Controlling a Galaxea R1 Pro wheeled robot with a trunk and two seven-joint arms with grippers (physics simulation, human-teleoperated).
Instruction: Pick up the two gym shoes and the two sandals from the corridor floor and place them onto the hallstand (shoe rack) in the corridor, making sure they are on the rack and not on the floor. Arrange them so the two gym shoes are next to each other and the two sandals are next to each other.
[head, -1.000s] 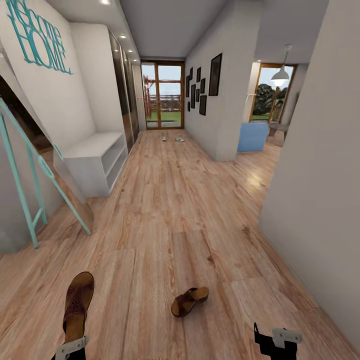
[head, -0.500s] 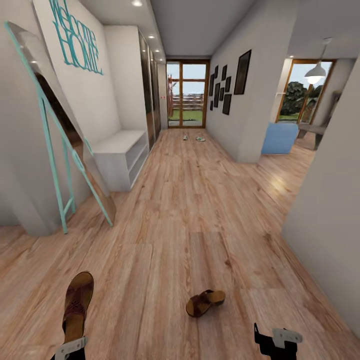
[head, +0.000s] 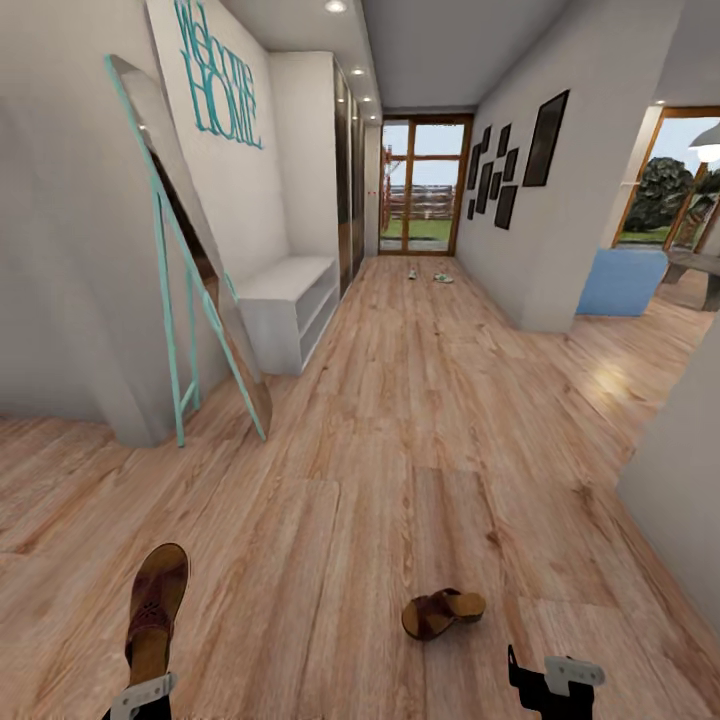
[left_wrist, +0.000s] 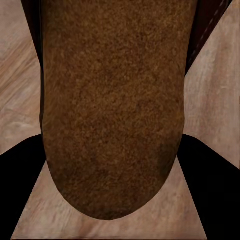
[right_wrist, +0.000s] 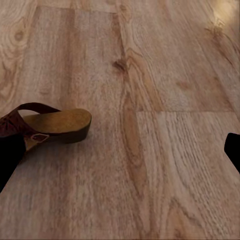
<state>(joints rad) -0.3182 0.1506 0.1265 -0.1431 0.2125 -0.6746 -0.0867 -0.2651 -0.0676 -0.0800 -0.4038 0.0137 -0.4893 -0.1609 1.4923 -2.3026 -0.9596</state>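
- View swings leftward over the last second (camera turning, not the things moving) — the hallstand (head: 290, 310) now sits further toward centre.
- Left pincer (head: 140, 690) stays clamped on one sandal (head: 155, 610).
- Other sandal (head: 442, 613) lies on the corridor floor (head: 400, 440); right pincer (head: 555, 680) hangs apart, nothing in it.
- Gym shoes (head: 428, 276) wait far down the corridor.
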